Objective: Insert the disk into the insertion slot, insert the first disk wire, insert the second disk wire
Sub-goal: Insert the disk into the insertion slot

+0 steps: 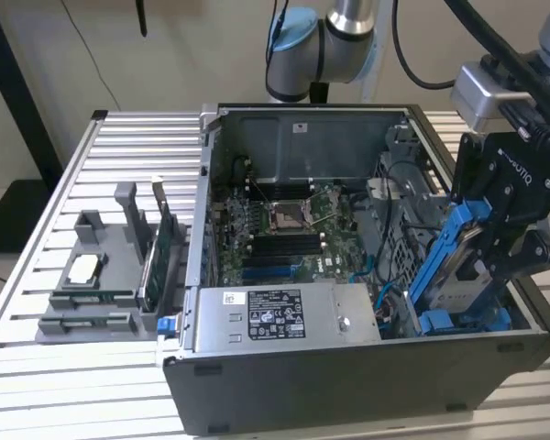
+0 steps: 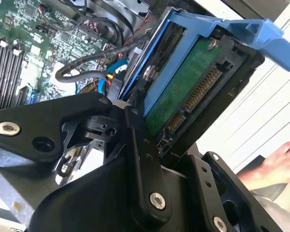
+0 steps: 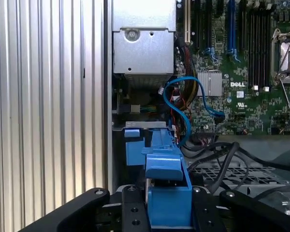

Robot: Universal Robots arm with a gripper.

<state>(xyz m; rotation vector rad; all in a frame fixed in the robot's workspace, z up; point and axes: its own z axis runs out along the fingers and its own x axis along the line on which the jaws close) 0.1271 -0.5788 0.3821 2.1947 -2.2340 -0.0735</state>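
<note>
Jaws clamped on the disk (image 1: 437, 270); gripper (image 1: 489, 240) sits at the right edge of the exterior view. In the first wrist view, black fingers (image 3: 131, 212) press the blue carrier frame (image 3: 166, 191) from both sides.

Disk leans steeply. Its lower end is down inside the lower-right corner of the open computer case (image 1: 348, 376) and its upper end is raised toward the gripper. It is not lying flat in a bay.

In the second wrist view, the disk's green circuit board (image 2: 183, 92) and connector row face the camera, with the blue frame around them.

Power-supply box (image 1: 284, 316) sits along the case's near wall, left of the disk. Motherboard (image 1: 284, 229) at frame centre. A loose blue cable (image 3: 181, 104) loops between box and board, just beside the carrier.

Grey parts tray (image 1: 101, 275) at frame left, on the slatted table (image 1: 37, 385). A person's hand (image 2: 280, 162) shows beyond the disk.
</note>
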